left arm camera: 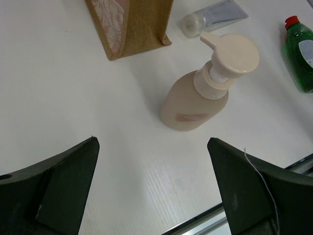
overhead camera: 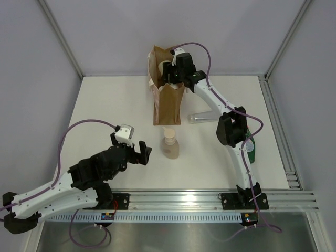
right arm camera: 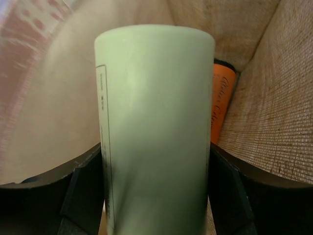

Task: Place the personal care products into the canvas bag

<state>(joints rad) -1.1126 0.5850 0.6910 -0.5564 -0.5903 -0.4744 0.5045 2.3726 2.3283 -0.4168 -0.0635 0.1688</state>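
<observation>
Inside the canvas bag (overhead camera: 169, 105), the right jaws pinch a pale green bottle (right arm camera: 154, 122). The left jaws gape wide in front of the bag.

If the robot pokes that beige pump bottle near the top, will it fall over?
Probably, yes. The beige pump bottle stands upright on the table with a wide pump head on a narrow neck, so a high push would likely tip it. Its round, smooth body looks stiff, and once down it might roll.
</observation>
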